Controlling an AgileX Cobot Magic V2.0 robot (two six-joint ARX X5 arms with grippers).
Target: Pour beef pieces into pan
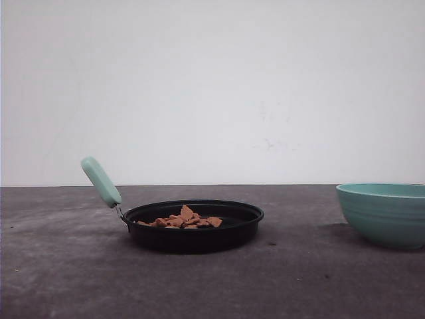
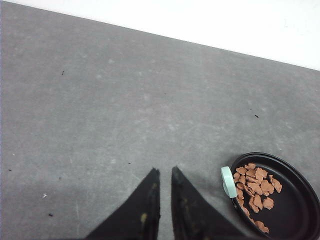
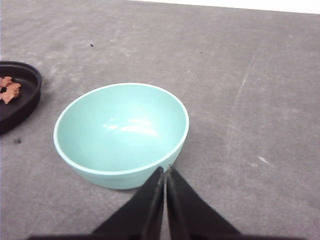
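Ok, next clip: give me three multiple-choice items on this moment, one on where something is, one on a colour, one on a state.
1. Where are the beef pieces?
A. in the bowl
B. in the pan
C. on the table

2. What colour is the pan handle?
A. pale green
B. red
C. black

3. What is in the bowl?
A. beef
B. water
C. nothing

Answers:
1 B, the chunks lie heaped inside the black pan.
2 A, the front view shows a mint-green handle raised at the pan's left.
3 C, the right wrist view looks straight into a bare bowl, the right fingers shut beside it.
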